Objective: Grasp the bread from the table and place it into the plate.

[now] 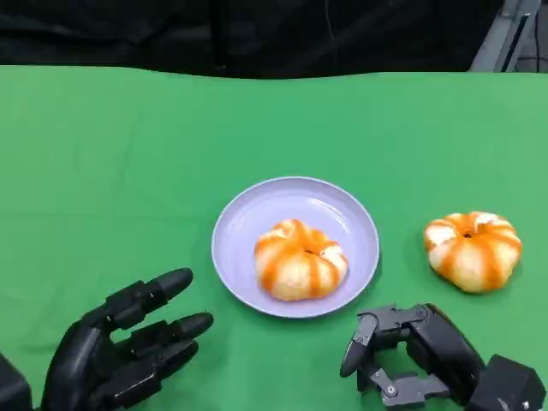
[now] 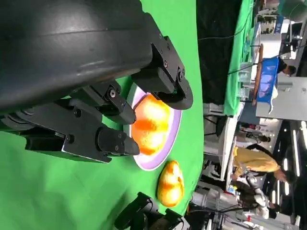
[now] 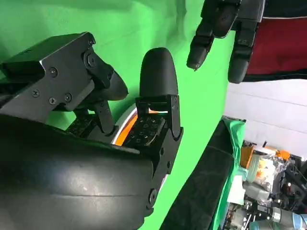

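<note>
Nearest in the head view, the left hand [image 1: 120, 351] and right hand [image 1: 415, 351] rest empty, fingers apart. One bread [image 1: 300, 259] sits in the plate [image 1: 342, 205]; the second bread [image 1: 473, 249] lies on the table [image 1: 103, 171] just right of it (near the right hand). From the left wrist, that round loaf could roll off if nudged. From the right wrist, curled fingers [image 3: 158, 72] could clip the plate rim.

Green-covered table [image 1: 103, 154] under even light, black curtain [image 1: 214, 34] behind, cluttered workshop with a person in yellow [image 2: 254, 160] beyond.

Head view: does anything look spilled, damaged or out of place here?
Nothing stands out. One bread lies inside the plate, a second bread lies intact on the green table beside it, and both hands are empty.
</note>
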You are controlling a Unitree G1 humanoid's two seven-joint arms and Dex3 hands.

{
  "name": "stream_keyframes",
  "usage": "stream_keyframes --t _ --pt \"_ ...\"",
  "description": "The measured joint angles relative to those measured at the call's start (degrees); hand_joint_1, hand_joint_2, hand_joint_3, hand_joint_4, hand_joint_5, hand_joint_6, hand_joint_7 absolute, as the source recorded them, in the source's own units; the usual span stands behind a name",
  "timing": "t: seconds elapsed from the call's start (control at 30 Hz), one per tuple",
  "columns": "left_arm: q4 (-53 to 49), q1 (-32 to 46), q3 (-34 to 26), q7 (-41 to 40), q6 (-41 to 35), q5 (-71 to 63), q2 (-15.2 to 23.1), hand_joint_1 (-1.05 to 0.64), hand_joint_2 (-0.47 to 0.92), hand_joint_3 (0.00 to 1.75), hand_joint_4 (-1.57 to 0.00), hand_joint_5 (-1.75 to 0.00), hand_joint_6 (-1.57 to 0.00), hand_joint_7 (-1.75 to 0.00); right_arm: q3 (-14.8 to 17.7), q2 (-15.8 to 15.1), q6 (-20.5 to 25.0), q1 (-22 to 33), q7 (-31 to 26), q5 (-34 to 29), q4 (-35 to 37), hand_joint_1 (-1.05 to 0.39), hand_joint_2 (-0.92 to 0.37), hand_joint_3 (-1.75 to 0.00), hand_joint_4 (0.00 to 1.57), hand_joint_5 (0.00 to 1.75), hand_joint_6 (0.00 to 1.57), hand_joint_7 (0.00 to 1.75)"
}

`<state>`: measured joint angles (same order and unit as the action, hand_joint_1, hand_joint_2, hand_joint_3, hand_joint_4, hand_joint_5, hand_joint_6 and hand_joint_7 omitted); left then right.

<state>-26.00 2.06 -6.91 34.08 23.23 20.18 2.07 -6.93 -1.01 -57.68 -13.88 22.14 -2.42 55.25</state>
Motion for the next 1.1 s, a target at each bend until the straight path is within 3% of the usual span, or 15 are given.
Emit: stream_keyframes --t 0.9,0.97,1.03,1.1 --pt "1.3 2.2 0.7 0.0 -3.2 -0.6 0.0 0.07 0.86 0.39 -0.97 -0.01 -0.82 -0.01 0.0 0.0 0.2 -0.2 0.6 0.9 0.3 0.13 -0.56 -1.09 1.0 1.38 0.99 1.06" --pt "1.4 2.2 0.7 0.0 -3.0 -0.9 0.0 0.03 0.9 0.4 -1.16 -0.16 -1.03 -0.08 0.0 0.0 0.2 -0.3 0.6 0.9 0.3 0.12 -0.55 -1.09 1.0 1.38 0.99 1.06" --pt "0.8 2.2 0.9 -0.1 0.2 -3.1 0.2 0.01 0.92 0.41 -1.04 -0.73 -1.19 -0.07 0.0 0.0 0.2 -0.3 0.5 0.9 0.3 0.12 -0.55 -1.1 1.0 1.38 0.98 1.06" --pt "-0.5 1.9 1.1 -0.1 4.7 -5.3 0.5 0.0 0.92 0.41 -0.98 -0.91 -1.24 -0.07 0.0 0.0 0.2 -0.3 0.6 0.9 0.2 0.12 -0.55 -1.1 1.0 1.38 0.98 1.06"
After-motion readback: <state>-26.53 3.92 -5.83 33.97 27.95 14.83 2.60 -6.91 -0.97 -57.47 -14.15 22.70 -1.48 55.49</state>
